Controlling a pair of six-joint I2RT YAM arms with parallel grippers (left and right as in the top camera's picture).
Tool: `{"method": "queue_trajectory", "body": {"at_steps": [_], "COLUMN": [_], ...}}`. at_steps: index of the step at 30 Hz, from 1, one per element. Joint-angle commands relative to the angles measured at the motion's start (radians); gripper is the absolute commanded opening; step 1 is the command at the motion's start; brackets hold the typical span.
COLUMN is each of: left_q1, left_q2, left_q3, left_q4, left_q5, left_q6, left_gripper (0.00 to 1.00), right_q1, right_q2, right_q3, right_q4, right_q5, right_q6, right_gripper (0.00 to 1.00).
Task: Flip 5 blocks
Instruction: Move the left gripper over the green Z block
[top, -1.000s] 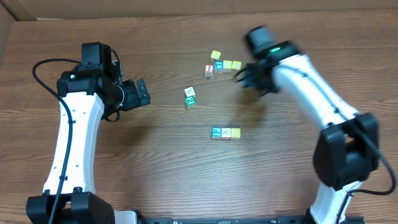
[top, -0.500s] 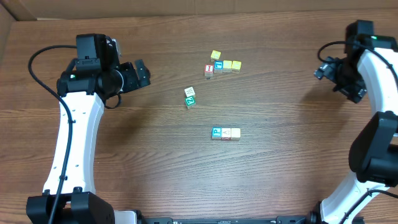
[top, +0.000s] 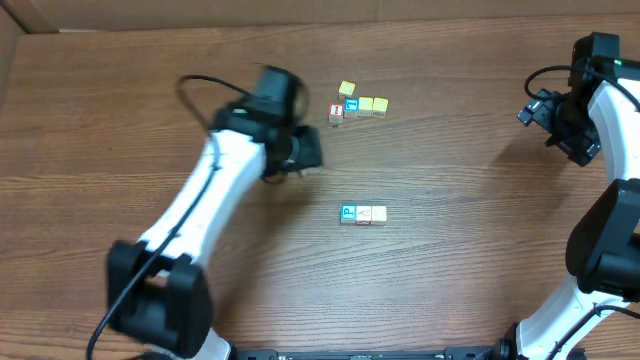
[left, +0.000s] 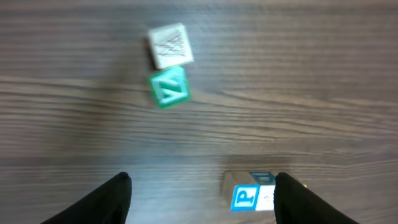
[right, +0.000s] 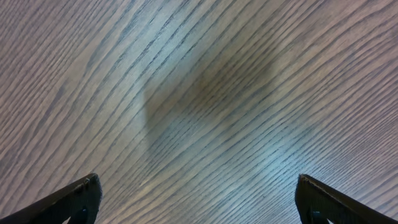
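the left pincer (left: 202, 182), spread and empty above the brown wooden table (left: 311, 93), needs, i judge, to travel ahead and centre on the small green-faced z wooden cube (left: 169, 88) lying just beside the whitish wooden cube (left: 170, 45), straddling only the z before pinching and tipping it.

You've got two readable letters: Z on the green block (left: 169, 89), and P on the teal block (top: 348, 213) at the left end of the near row. Whitish block (left: 170, 46) just beside the Z: marks too faint. Red-faced cube (top: 336, 112): mark too small.
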Motion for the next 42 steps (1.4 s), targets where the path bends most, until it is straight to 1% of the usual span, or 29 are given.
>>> {"method": "queue_trajectory", "body": {"at_steps": [1, 4, 9, 17, 22, 27, 31, 35, 42], "left_q1": [-0.013, -0.01, -0.014, -0.014, -0.02, -0.02, -0.02, -0.02, -0.02], "left_q2": [0.073, 0.113, 0.162, 0.238, 0.309, 0.317, 0.316, 0.316, 0.315], "left_q3": [0.015, 0.015, 0.015, 0.015, 0.015, 0.015, 0.019, 0.055, 0.153], "left_q4": [0.04, 0.079, 0.098, 0.121, 0.163, 0.176, 0.196, 0.176, 0.069], "left_q5": [-0.068, -0.067, -0.173, -0.177, -0.139, -0.14, -0.14, -0.141, -0.14], "left_q6": [-0.087, -0.087, -0.121, -0.135, -0.139, -0.138, -0.13, -0.108, -0.108], "left_gripper": [0.63, 0.59, 0.6, 0.58, 0.56, 0.52, 0.51, 0.5, 0.5], "right_q1": [-0.003, -0.003, -0.003, -0.003, -0.003, -0.003, -0.003, -0.003, -0.003], "right_q2": [-0.027, -0.027, -0.027, -0.027, -0.027, -0.027, -0.027, -0.027, -0.027], "right_q3": [0.015, 0.015, 0.015, 0.015, 0.015, 0.015, 0.015, 0.015, 0.015], "right_q4": [0.003, 0.003, 0.003, 0.003, 0.003, 0.003, 0.003, 0.003, 0.003], "right_q5": [0.002, 0.002, 0.002, 0.002, 0.002, 0.002, 0.002, 0.002, 0.002], "right_q6": [-0.003, -0.003, -0.003, -0.003, -0.003, -0.003, -0.003, -0.003, -0.003], "right_gripper": [1.0, 1.0, 1.0, 1.0, 1.0, 1.0, 1.0, 1.0, 1.0]}}
